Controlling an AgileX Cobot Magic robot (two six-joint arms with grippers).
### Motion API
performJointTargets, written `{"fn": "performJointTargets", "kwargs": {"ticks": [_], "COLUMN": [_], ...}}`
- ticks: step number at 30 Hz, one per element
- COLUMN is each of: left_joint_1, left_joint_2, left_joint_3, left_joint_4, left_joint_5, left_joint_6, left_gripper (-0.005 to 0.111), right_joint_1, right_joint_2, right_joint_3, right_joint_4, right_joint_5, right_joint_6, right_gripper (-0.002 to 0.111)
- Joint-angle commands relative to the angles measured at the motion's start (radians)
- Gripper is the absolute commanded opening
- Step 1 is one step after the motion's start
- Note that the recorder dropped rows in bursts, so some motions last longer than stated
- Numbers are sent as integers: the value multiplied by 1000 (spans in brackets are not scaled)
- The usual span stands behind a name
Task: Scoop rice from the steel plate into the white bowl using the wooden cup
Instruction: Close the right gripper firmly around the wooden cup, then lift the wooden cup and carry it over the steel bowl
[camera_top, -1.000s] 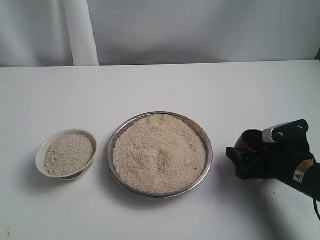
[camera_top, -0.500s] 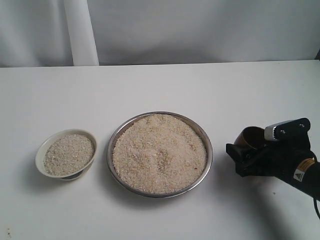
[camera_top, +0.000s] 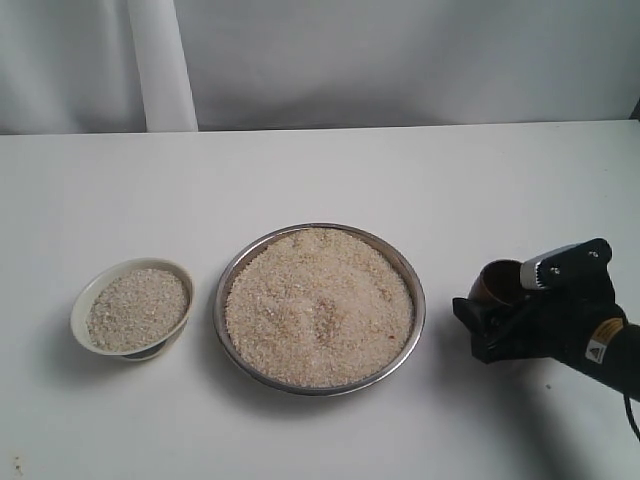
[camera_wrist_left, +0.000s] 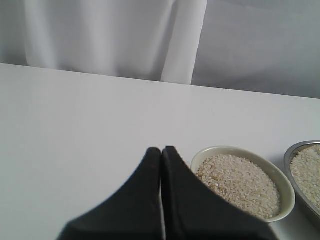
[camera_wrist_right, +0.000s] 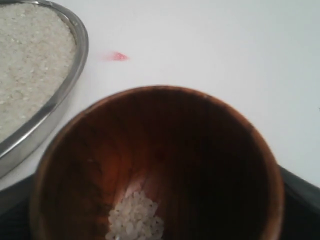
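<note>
The steel plate (camera_top: 418, 312) sits mid-table, heaped with rice (camera_top: 318, 305). Left of it stands the white bowl (camera_top: 79, 307), also filled with rice (camera_top: 137, 307). My right gripper (camera_top: 492, 318) is to the right of the plate, shut on the wooden cup (camera_top: 499, 281), which stays upright just above the table. The right wrist view looks into the cup (camera_wrist_right: 200, 150): a small clump of rice (camera_wrist_right: 135, 220) lies at its bottom, and the plate's rim (camera_wrist_right: 70, 85) is beside it. My left gripper (camera_wrist_left: 161, 150) is shut and empty, near the bowl (camera_wrist_left: 240, 150).
A white curtain (camera_top: 160, 60) hangs behind the table's far edge. A small red speck (camera_wrist_right: 117, 56) marks the tabletop near the plate. The plate's edge (camera_wrist_left: 296, 150) shows beyond the bowl in the left wrist view.
The right gripper and cup wobbled slightly, tilting a little and settling back at nearly the same spot. The plate, the bowl and the rice have not moved.
</note>
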Motion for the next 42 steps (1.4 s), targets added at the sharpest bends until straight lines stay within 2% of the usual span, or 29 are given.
{"fn": "performJointTargets", "kwargs": {"ticks": [1,8,17,22,25,28,30,34,37,42], "left_joint_1": [-2,-2,-2,-2,-2,-2,-2,-2,-2,-2], "left_joint_2": [0,0,0,0,0,0,0,0,0,0], "left_joint_3": [2,2,2,2,2,2,2,2,2,2], "left_joint_4": [-1,-1,-1,-1,-1,-1,-1,-1,-1,-1], "left_joint_5": [-6,-6,-6,-6,-6,-6,-6,-6,-6,-6], "left_joint_6": [-4,-4,-4,-4,-4,-4,-4,-4,-4,-4], "left_gripper": [0,0,0,0,0,0,0,0,0,0], "right_joint_1": [1,1,1,51,138,260,354,493,554,617], "right_joint_2": [0,-45,-225,-351,-396,-428,-430,-419,-399,-344], "right_joint_3": [-61,-69,-73,-212,-344,-484,-575,-750,-867,-1006], "right_joint_4": [-11,-56,-84,-315,-461,-557,-571,-493,-400,-296], "right_joint_5": [161,163,282,565,727,1004,1203,1532,1723,1972], "right_joint_6": [-10,-13,18,318,441,472,398,11,-280,-652], "right_gripper": [3,0,0,0,0,0,0,0,0,0]}}
